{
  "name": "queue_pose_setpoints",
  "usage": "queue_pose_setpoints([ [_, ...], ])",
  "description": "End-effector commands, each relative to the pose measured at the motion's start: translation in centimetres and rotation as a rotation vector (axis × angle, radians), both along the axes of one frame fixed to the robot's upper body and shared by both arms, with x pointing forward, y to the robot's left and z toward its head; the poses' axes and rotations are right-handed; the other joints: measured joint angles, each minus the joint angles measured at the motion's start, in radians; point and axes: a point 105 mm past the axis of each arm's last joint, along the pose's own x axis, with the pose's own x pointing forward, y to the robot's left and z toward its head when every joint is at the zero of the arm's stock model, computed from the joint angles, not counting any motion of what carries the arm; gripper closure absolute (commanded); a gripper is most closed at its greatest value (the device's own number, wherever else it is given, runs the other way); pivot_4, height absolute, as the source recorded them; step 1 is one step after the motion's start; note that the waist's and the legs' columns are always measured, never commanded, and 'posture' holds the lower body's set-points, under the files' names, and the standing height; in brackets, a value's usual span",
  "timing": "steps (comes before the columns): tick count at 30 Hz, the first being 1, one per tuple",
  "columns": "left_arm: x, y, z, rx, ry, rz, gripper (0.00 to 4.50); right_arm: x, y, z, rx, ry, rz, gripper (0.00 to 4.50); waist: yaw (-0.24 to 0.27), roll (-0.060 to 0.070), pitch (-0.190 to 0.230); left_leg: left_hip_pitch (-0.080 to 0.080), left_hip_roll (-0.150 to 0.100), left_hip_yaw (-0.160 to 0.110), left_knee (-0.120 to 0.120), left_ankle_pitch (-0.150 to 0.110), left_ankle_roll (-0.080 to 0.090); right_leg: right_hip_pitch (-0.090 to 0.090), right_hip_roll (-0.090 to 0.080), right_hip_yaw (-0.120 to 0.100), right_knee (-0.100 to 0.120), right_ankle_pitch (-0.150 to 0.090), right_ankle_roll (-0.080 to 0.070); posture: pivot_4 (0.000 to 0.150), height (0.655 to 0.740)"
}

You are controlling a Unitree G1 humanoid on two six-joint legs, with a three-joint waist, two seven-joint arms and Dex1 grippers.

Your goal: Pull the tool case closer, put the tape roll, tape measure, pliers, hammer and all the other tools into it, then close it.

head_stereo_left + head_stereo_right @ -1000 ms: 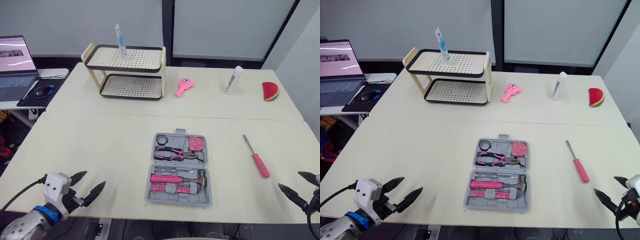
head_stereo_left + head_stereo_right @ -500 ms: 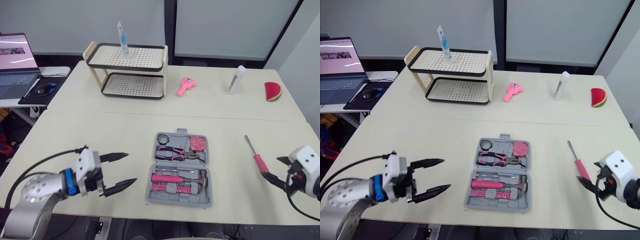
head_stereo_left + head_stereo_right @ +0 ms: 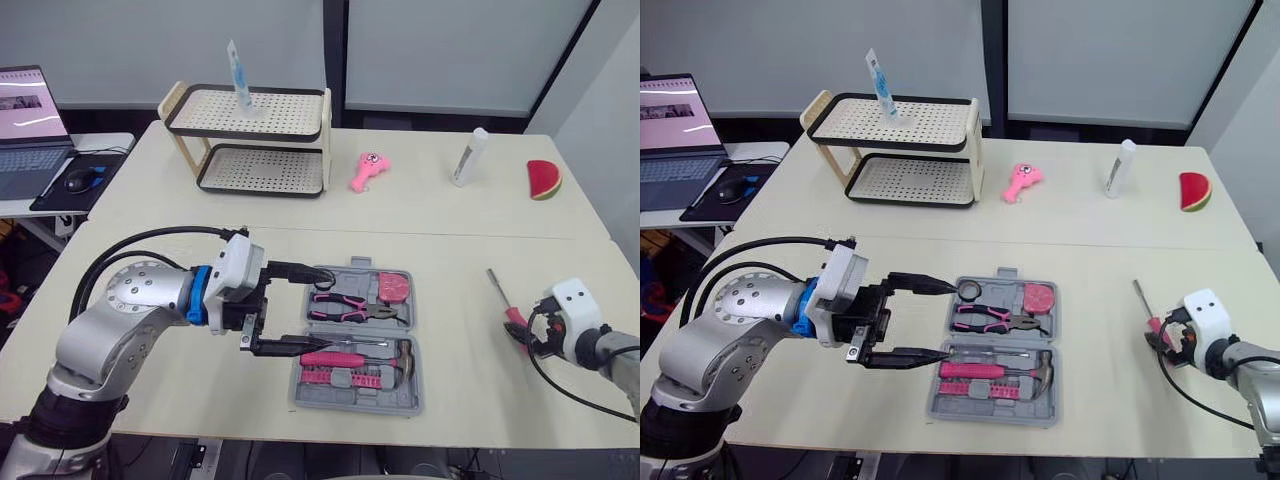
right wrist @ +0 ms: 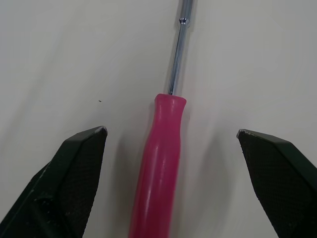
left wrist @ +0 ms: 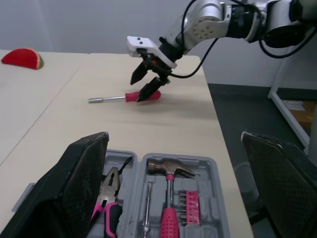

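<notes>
Tool case (image 3: 358, 340) lies open, flat, mid-surface, near front edge. Grey shell, two halves.
- Far half: tape roll (image 3: 323, 278) at L corner, pliers (image 3: 350, 305) w/ pink grips, pink tape measure (image 3: 392, 288) at R corner.
- Near half: hammer (image 3: 365, 355) w/ pink handle, head to robot's R; row of pink bits (image 3: 345, 377) just in front of it.

Screwdriver (image 5: 116, 98) is outside the case, on bare surface (image 3: 200, 260) well to its R. Pink handle toward robot, metal shaft pointing away.

L end effector (image 3: 315, 310): spread wide, at case's L edge. One finger reaches by the tape roll, the other over the butt of the hammer handle. Contact w/ case: can't tell.

R end effector (image 4: 171, 131): spread wide, low over the screwdriver handle. One finger each side of the handle, gap on both sides, no contact. Holds nothing.

Far side of surface: two-tier rack (image 3: 260, 140), pink toy (image 3: 367, 172), white tube (image 3: 467, 158), watermelon slice (image 3: 542, 180). Laptop (image 3: 25, 130) on a separate desk to robot's L.
</notes>
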Motion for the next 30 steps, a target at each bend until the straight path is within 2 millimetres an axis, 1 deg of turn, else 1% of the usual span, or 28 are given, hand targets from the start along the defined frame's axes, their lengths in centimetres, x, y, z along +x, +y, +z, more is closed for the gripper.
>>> queue_pose_setpoints([
  [1,-0.5,-0.8,0.7,0.001,-0.012,-0.069,0.03,1.0,0.0,0.6,-0.005,-0.046,-0.014,0.0,0.0,0.0,0.0,0.0,0.0,0.0,0.0,0.0,0.0,0.0,0.0,0.0,0.0,0.0,0.0,0.15,0.735],
  [4,-0.4,-1.1,0.8,0.001,-0.015,-0.077,0.03,1.3,0.2,0.3,0.006,-0.046,-0.019,0.0,0.0,0.001,0.0,0.0,0.0,0.0,0.001,0.0,0.0,0.0,0.0,0.0,0.0,0.0,0.0,0.15,0.735],
  [5,-0.4,-1.1,0.8,0.004,-0.013,-0.08,0.01,1.4,0.2,0.1,0.011,-0.045,-0.022,0.19,0.001,0.001,0.0,0.0,0.0,0.0,0.001,0.0,0.0,0.0,0.0,0.0,0.0,0.0,0.0,0.15,0.735],
  [8,-0.6,-1.2,0.4,0.019,-0.013,-0.088,0.0,1.6,0.2,-0.2,0.012,-0.039,-0.029,0.92,0.0,0.001,0.0,0.0,0.0,0.0,0.001,0.0,0.0,0.0,0.0,0.0,0.0,0.0,0.0,0.15,0.735],
  [9,-0.6,-1.2,0.3,0.022,-0.014,-0.09,0.0,1.7,0.2,-0.3,0.016,-0.038,-0.035,1.32,0.001,0.001,0.0,0.0,0.0,0.0,0.001,0.0,0.0,0.0,0.0,0.0,0.001,0.0,0.0,0.15,0.735],
  [11,-0.5,-1.3,0.2,0.022,-0.015,-0.087,0.0,1.8,0.3,-0.5,0.013,-0.031,-0.039,1.92,0.0,0.001,0.0,0.0,0.0,0.0,0.001,0.0,0.0,0.0,0.0,0.0,0.001,0.0,0.0,0.15,0.735],
  [16,-0.5,-1.3,0.1,0.024,-0.021,-0.08,0.0,1.8,0.4,-0.8,0.002,-0.017,-0.037,2.9,0.001,0.001,0.0,0.0,0.0,0.0,0.002,0.0,0.0,0.001,0.0,0.0,0.001,0.001,0.001,0.15,0.735],
  [20,-0.4,-1.0,-0.4,0.039,-0.02,-0.067,0.0,1.8,0.5,-0.7,-0.01,-0.016,-0.034,3.74,0.001,0.001,0.0,0.0,0.0,0.0,0.002,0.0,0.0,0.001,0.0,0.0,0.001,0.001,0.001,0.15,0.735],
  [25,-0.2,-0.3,-1.1,0.065,-0.025,-0.042,0.0,1.7,1.0,-0.3,-0.015,-0.026,-0.029,3.75,0.001,0.001,0.0,0.0,0.0,0.0,0.001,0.0,0.0,0.001,0.0,0.0,0.001,0.001,0.001,0.15,0.735],
  [27,-0.2,0.1,-1.3,0.079,-0.027,-0.035,0.0,1.5,1.5,0.3,-0.007,-0.04,-0.029,3.75,0.002,0.001,0.0,0.0,0.0,0.0,0.001,0.0,0.0,0.0,0.0,0.0,0.001,0.001,0.001,0.15,0.735],
  [29,-0.2,0.7,-1.6,0.096,-0.024,-0.022,0.0,1.0,2.6,1.3,0.016,-0.064,-0.026,3.75,0.002,0.001,0.0,0.0,0.0,-0.001,0.001,0.0,0.0,0.0,0.0,0.0,0.001,0.0,0.0,0.15,0.735],
  [30,-0.3,1.0,-1.8,0.106,-0.019,-0.018,0.0,0.5,3.5,1.7,0.034,-0.074,-0.027,3.75,0.002,0.001,0.0,0.0,0.0,-0.001,0.001,0.0,0.0,0.0,0.0,-0.001,0.001,0.0,0.0,0.15,0.735],
])
